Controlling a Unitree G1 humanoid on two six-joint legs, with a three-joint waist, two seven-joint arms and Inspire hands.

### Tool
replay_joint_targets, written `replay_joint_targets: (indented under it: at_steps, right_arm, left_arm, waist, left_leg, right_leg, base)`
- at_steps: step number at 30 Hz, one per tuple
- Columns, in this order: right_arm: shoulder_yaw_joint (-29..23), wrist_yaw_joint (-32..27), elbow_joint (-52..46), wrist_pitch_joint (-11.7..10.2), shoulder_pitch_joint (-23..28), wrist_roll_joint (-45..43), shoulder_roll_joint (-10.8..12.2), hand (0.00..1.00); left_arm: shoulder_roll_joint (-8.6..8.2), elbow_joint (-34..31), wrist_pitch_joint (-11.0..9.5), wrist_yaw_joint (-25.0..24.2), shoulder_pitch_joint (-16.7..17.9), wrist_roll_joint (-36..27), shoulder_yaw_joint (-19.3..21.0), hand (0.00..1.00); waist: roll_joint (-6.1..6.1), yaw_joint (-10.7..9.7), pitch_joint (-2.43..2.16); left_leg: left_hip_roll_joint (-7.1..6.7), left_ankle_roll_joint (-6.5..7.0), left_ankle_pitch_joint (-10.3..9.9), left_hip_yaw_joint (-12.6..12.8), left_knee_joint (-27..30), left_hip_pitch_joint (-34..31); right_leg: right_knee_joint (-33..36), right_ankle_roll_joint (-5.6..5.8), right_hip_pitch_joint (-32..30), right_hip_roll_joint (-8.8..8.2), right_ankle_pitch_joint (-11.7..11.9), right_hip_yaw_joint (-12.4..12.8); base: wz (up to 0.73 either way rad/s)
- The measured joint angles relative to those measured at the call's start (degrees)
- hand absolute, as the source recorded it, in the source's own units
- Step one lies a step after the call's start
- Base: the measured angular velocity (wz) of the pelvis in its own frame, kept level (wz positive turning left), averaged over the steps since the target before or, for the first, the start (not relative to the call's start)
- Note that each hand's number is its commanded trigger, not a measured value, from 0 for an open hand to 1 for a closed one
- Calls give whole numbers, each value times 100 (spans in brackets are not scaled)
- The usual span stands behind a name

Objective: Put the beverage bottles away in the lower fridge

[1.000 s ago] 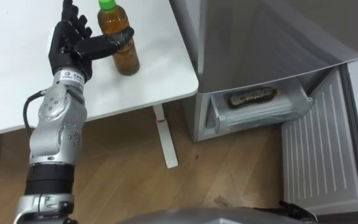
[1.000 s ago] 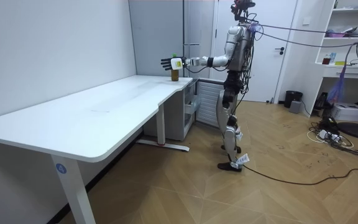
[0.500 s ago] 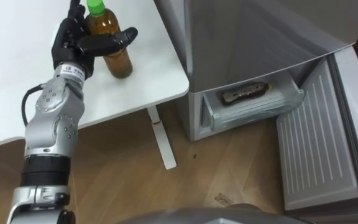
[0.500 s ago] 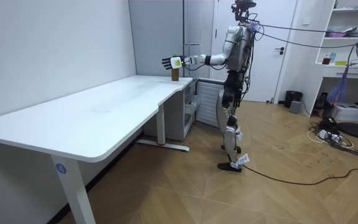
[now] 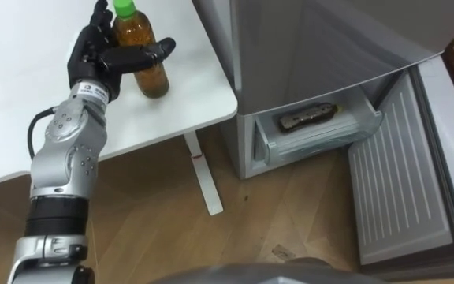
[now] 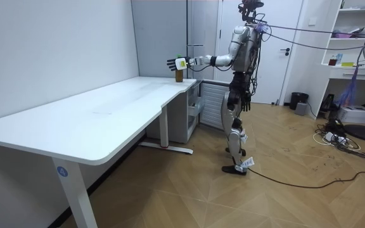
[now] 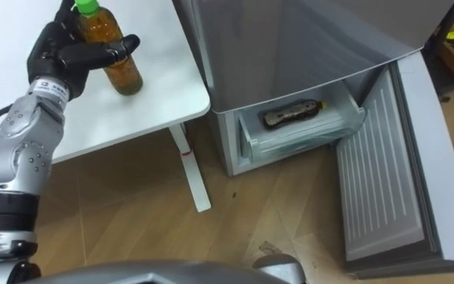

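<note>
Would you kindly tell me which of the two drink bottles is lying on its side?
The dark bottle in the open lower fridge drawer lies on its side; the green-capped amber bottle stands upright on the white table, at the left hand.

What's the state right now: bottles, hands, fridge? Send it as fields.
Bottle: upright on table, green cap
Left hand: open, thumb in front of the bottle, fingers behind it
Right hand: down at the robot's side
Fridge: lower door open, drawer pulled out
Second bottle: lying in the drawer
</note>
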Motion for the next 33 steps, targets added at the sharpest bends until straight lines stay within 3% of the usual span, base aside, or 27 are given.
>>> replay_joint_targets:
  at_steps: [5, 9, 14, 28, 33]
  right_arm:
    - [3, 44, 1, 19, -3, -130, 6, 0]
    - [2, 52, -1, 21, -8, -147, 21, 0]
    - [2, 54, -1, 22, -3, -153, 49, 0]
    - [2, 73, -57, 22, -59, -202, 61, 0]
    - [35, -13, -112, 24, -84, -190, 104, 0]
  left_arm:
    - [3, 1, 43, 4, 0, 7, -2, 100]
    - [10, 8, 256, -17, 1, 6, -27, 100]
    - [11, 81, 371, 0, 1, 7, -30, 100]
    - [14, 118, 386, 34, -3, 68, -23, 100]
    - [-17, 43, 386, 66, -2, 86, -22, 100]
  waist:
    - [-3, 2, 2]
    - [-44, -8, 29]
    - [-50, -17, 32]
    - [-55, -82, 29]
    - [-85, -14, 9]
  left_leg:
    - [0, 0, 0, 0, -2, 12]
    - [0, 0, 0, 0, -2, 7]
    - [0, 0, 0, 0, -1, -78]
    - [0, 0, 0, -1, 1, -107]
    - [1, 1, 0, -18, 33, -162]
  right_leg:
    - [12, 0, -6, 1, 0, 12]
    - [7, -1, -16, 4, 1, 23]
    - [36, -3, -114, 4, 2, 24]
    - [92, -3, -182, 5, 2, 36]
    - [80, -3, -195, 5, 2, -10]
  base:
    - [-2]
    - [-1]
    - [0]
    - [-1]
    - [3]
